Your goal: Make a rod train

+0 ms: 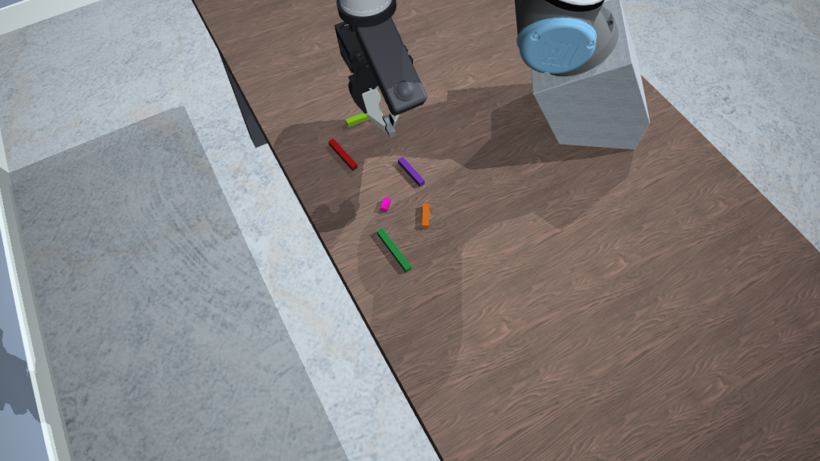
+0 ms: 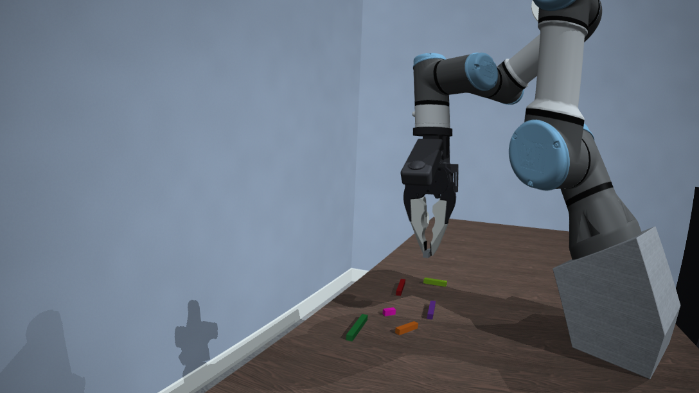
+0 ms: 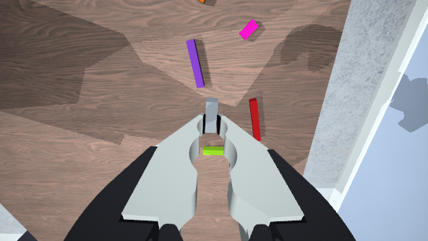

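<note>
The jaws are closed on a short grey rod [image 1: 390, 130] [image 2: 427, 253] [image 3: 212, 114], above the brown wooden worktop [image 1: 573, 315] [image 2: 508, 253] [image 3: 157, 94]. Below them lies a lime rod [image 1: 356, 120] [image 2: 435, 282] [image 3: 213, 150]; the long green rod [image 1: 393, 250] [image 2: 356, 327] lies well apart from them.

The gripper [image 1: 390, 124] [image 2: 427, 247] [image 3: 211, 115] hangs raised (clamped tight, pointing downward).

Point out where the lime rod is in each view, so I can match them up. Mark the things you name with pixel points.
Top: the lime rod [image 1: 355, 120] [image 2: 435, 282] [image 3: 213, 150] is above centre, slightly left, partly hidden by the gripper [image 1: 390, 126] [image 2: 427, 249] [image 3: 211, 115].
Exterior: lower half, right of centre, below the gripper.
Wrist: just below centre, seen between the fingers.
Shared landmark: the red rod [image 1: 342, 154] [image 2: 400, 286] [image 3: 255, 120].
</note>
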Controlling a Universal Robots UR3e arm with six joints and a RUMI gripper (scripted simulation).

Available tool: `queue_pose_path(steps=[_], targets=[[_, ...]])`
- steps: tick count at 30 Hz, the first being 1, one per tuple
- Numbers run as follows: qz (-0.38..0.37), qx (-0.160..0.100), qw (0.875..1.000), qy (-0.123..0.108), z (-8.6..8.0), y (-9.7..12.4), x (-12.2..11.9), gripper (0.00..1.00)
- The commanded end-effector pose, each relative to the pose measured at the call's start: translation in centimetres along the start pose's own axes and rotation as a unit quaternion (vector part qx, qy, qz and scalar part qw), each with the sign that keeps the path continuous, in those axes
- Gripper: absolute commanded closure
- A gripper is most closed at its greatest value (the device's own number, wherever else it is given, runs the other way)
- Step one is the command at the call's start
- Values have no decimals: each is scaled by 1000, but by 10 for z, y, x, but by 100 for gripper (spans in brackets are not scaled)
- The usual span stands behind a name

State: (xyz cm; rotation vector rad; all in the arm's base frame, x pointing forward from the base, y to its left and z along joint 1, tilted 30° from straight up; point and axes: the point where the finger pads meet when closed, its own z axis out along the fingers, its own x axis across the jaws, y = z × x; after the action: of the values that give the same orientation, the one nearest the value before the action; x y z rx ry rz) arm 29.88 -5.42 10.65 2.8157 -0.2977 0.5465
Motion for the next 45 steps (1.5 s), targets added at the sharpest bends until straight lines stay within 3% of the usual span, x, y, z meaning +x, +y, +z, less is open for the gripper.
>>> queue_pose_path(steps=[1, 10, 18, 45], targets=[[54, 5, 998, 13, -2, 18, 2, 100], [123, -3, 992, 28, -5, 41, 5, 100], [146, -7, 989, 33, -6, 48, 5, 100], [155, -9, 987, 35, -6, 51, 5, 100]])
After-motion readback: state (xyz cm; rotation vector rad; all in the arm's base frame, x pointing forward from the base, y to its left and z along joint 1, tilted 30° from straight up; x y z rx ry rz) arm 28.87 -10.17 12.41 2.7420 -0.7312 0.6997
